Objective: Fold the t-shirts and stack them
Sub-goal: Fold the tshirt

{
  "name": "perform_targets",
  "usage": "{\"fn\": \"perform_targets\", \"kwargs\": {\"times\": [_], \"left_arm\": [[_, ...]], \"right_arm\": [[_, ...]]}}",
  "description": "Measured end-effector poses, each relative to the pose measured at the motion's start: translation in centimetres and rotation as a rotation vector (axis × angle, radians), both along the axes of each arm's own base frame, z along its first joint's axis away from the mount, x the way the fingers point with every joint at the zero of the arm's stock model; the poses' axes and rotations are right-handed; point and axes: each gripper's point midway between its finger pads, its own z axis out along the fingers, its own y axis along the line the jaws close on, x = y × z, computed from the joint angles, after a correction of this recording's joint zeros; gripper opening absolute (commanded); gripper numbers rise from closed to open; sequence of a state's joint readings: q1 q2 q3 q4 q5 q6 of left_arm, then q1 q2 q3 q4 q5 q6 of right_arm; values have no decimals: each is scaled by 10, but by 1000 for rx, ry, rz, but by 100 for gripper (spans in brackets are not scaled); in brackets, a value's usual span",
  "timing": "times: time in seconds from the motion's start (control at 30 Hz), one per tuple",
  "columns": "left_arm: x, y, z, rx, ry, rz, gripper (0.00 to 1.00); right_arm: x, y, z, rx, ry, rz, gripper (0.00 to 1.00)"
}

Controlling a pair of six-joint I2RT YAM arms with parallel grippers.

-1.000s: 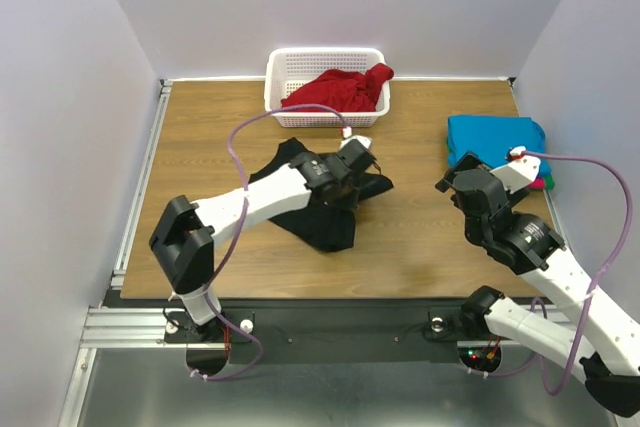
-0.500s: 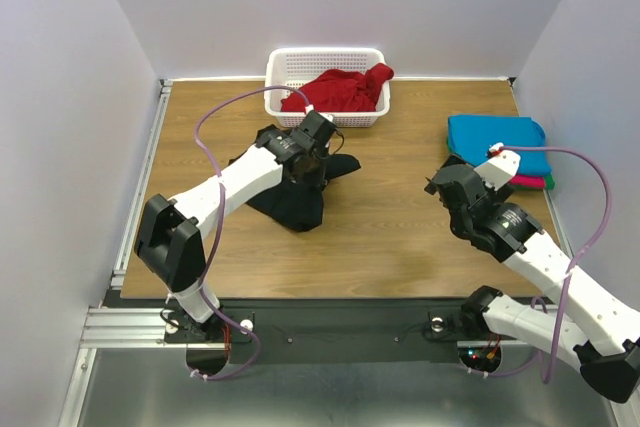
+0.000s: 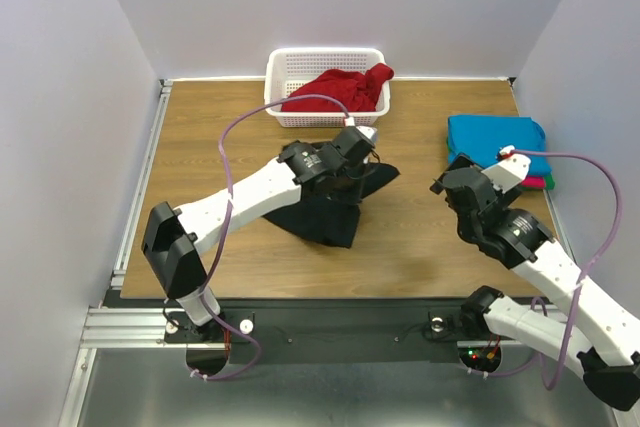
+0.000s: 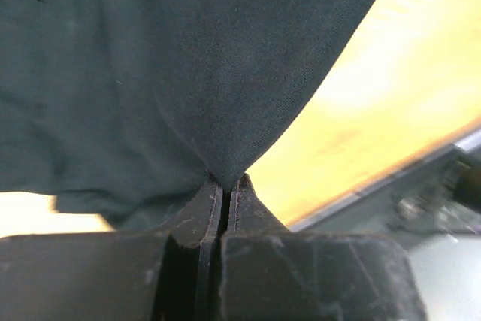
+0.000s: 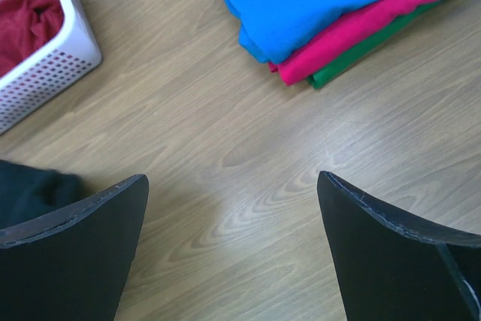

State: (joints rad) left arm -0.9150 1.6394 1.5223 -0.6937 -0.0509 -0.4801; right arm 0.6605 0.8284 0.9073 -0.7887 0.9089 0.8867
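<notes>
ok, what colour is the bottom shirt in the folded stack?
Green t-shirt at the bottom; the right wrist view shows it best.

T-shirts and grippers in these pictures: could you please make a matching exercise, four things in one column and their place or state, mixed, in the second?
1. black t-shirt
2. red t-shirt
3. turquoise-blue t-shirt
4. right gripper

A. top of the folded stack
B. open, holding nothing
C. pinched by the left gripper
D. in the white lattice basket

Pairs: 1-C, 2-D, 3-A, 4-B
</notes>
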Motion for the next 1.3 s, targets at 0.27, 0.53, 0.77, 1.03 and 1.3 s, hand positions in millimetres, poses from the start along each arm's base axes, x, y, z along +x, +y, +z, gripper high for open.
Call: {"fn": "perform_targets", "kwargs": {"times": [0.27, 0.53, 0.77, 1.03, 1.3], "left_arm": [[-48, -41, 22, -98, 47, -60, 0], [-42, -40, 30, -145, 44, -55, 0], [-11, -27, 25, -176, 45, -69, 0], [15, -7, 1, -181, 53, -105, 0], [37, 9, -36, -128, 64, -125, 0]], "right_arm": [[-10, -10, 18, 46, -74, -10, 100], [-10, -10, 16, 36, -64, -13, 100], [-8, -8, 12, 23, -45, -12, 100], [-8, -8, 12, 22, -45, -11, 100], [-6, -7, 9, 18, -34, -8, 100]]}}
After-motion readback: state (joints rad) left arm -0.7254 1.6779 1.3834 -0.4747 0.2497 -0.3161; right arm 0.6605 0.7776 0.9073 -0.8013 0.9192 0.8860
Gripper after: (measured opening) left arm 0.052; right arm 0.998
